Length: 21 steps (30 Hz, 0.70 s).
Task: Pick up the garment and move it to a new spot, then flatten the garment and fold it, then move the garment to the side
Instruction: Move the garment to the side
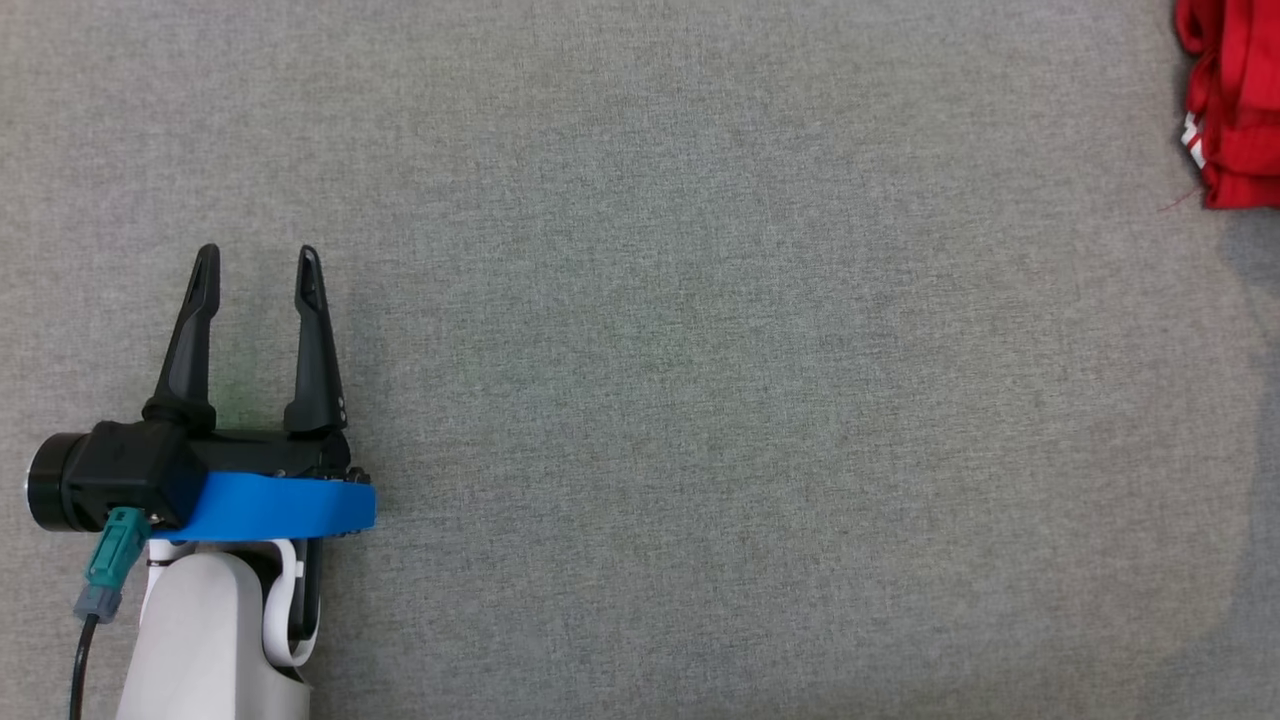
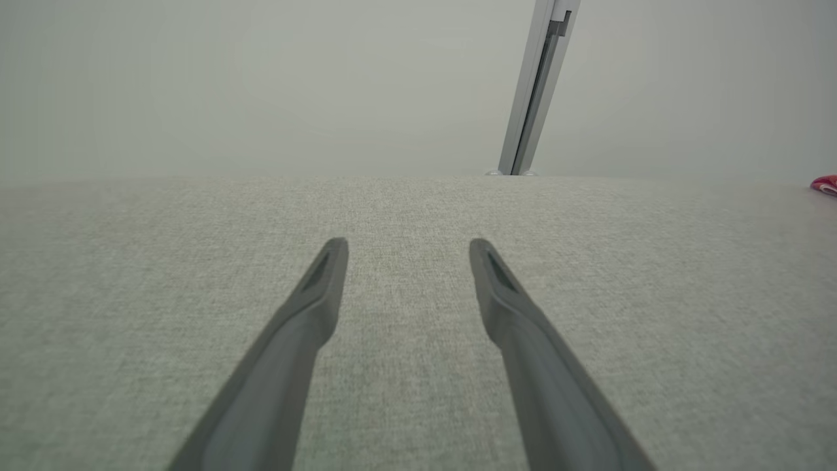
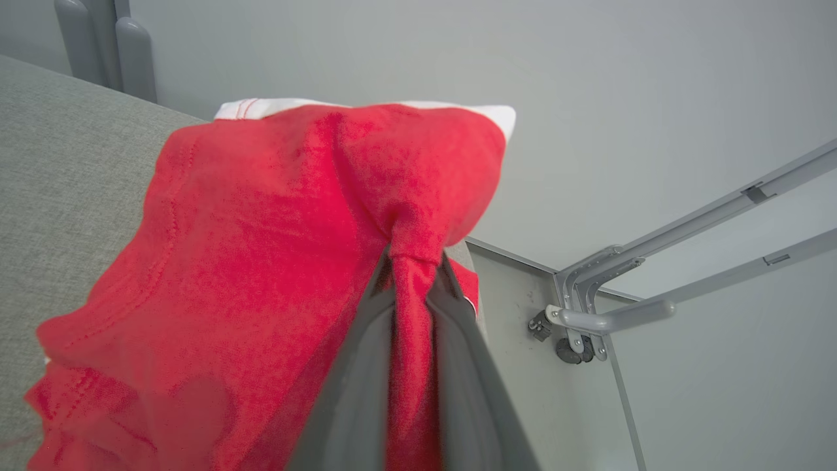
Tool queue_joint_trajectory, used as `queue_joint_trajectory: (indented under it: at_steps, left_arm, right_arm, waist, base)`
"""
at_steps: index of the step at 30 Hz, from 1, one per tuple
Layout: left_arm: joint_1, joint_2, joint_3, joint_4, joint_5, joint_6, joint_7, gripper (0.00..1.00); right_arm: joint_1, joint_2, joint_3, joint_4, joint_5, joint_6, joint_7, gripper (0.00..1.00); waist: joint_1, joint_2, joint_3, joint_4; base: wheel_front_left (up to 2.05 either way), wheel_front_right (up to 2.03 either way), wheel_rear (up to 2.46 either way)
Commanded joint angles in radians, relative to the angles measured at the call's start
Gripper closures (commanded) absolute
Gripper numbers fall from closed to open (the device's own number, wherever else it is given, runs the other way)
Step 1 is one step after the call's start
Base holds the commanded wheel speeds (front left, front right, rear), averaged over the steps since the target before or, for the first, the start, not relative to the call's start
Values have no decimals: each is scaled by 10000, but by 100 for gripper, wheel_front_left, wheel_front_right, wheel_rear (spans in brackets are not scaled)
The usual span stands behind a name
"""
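One red garment point(image 1: 1235, 100) was our work piece, and we logged it at the far right edge of the grey cloth-covered table point(image 1: 700, 400), bunched in several layers close to the table's corner. In the right wrist view, the right gripper point(image 3: 416, 261) was clenched on a gathered fold of the garment. The cloth was squeezed into a narrow rope between the two fingers and billowed out past the tips, with a white hem point(image 3: 274, 108) along the far edge. We could not tell how many layers the pinch took in. The left gripper point(image 1: 258, 252) sat at the lower left, well apart from the garment, with its fingers spread and nothing between them. We judged the fabric a soft, light knit. It was limp enough to drape and trail from any single hold, and it would not keep a shape by itself. Its nap looked grippy, so we thought slipping from the pinch unlikely. Nothing about it seemed fragile, though a loose thread point(image 1: 1178, 203) hung off its lower edge. A mid-body bunch like this one should serve for carrying. For flattening, we reckoned two holds would do better, along the hem or the stitched seam point(image 3: 171, 203), one gripper at each end.
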<state>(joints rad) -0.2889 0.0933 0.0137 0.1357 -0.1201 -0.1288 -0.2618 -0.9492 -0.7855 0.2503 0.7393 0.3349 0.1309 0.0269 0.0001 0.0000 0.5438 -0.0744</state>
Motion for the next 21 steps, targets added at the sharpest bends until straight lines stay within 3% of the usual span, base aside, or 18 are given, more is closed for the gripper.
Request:
queue_joint_trajectory:
  at_steps: [1, 9, 11, 21]
  left_arm:
    - [-195, 67, 5, -38, 32, -20, -42, 0]
    - [-347, -13, -16, 23, 34, -23, -42, 0]
    - [-378, -19, 29, 19, 19, -24, -33, 0]
    - [-187, -97, 199, 169, -27, -20, -35, 0]
  right_arm:
    - [-221, -41, -94, 28, -106, -2, 75, 100]
    - [-553, 85, -544, 449, -516, -2, 496, 100]
    - [-613, 234, -775, 492, -723, -4, 488, 0]
    - [-565, 735, -1452, 912, -1693, -2, -14, 0]
  waist:
    - [-1, 0, 74, -9]
    - [-1, 0, 299, 46]
    - [-1, 0, 331, 54]
    - [-1, 0, -173, 155]
  base:
    - [0, 0, 0]
    - [0, 0, 0]
    - [0, 0, 0]
    - [0, 0, 0]
